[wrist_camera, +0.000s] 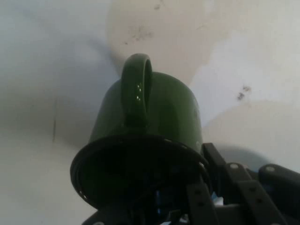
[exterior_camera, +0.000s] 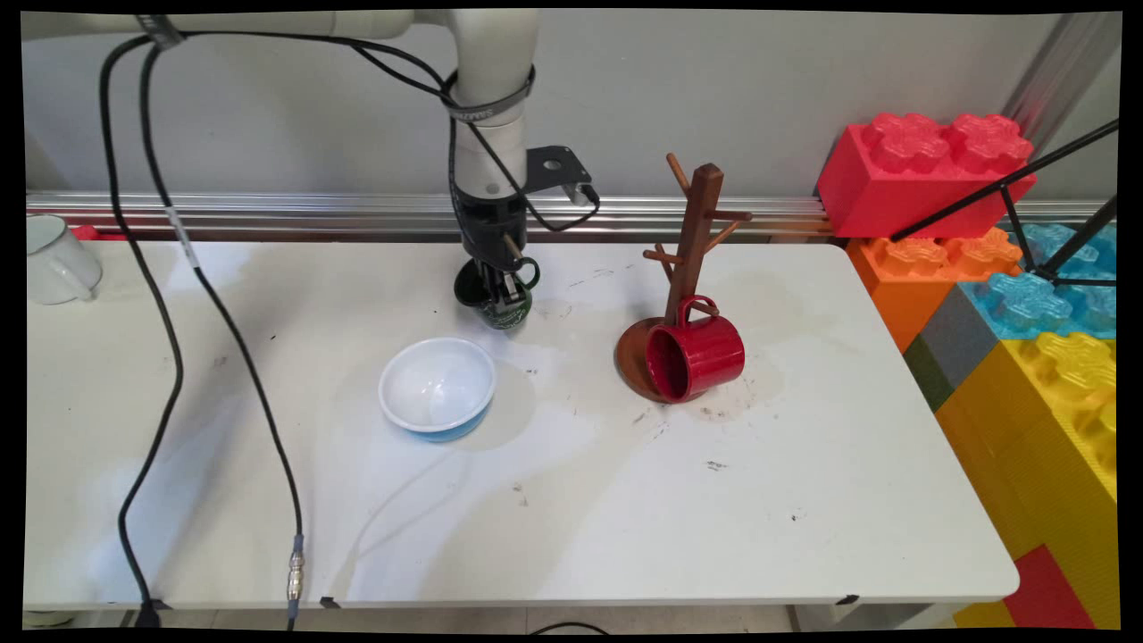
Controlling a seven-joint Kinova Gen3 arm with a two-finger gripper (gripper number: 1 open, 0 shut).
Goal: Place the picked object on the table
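Gripper (exterior_camera: 502,290) is clamped on the rim of a green mug (exterior_camera: 500,304) at upper center of the bench (exterior_camera: 625,500), blue-and-white bowl (exterior_camera: 437,388) just below-left, red mug (exterior_camera: 695,354) to the right.

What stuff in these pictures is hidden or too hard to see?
- Green mug: in the main view the end effector covers its rim, so the grip is unclear.
- Inside the green mug: dark in the hand view.
- White mug: cut off by the main view's left edge.
- Mug tree base: partly behind the red mug.
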